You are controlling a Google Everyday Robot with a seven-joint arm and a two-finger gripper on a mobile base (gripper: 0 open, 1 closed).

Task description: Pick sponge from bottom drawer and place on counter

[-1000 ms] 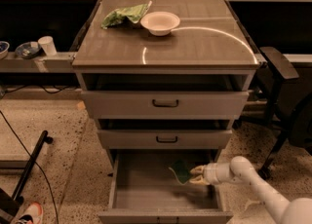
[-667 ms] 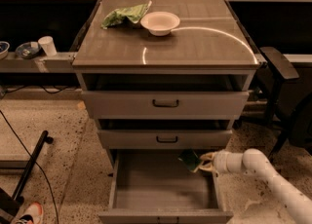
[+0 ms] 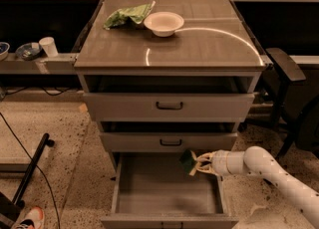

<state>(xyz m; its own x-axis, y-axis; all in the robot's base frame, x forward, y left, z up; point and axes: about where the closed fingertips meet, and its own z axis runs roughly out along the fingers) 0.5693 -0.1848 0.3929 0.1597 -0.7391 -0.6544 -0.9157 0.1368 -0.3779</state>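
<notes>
Above the deep grey metal bottom drawer [image 3: 164, 193], small green-and-yellow sponge [image 3: 187, 159] held clear.
My end effector [image 3: 197, 164] pinches it tight, not yet high enough, I judge, to swing out toward the glossy grey-brown table [image 3: 199, 49].

- we see the tool [image 3: 198, 163], clamped on the sponge [image 3: 187, 161], at the bottom drawer's [image 3: 115, 188] right rear, with the middle drawer's [image 3: 169, 142] front close overhead.
- the drawer floor lies bare to its left.
- on the bench [image 3: 199, 49], a bowl [image 3: 163, 23] and a cloth [image 3: 127, 16] crowd the rear left; the front and right are free.
</notes>
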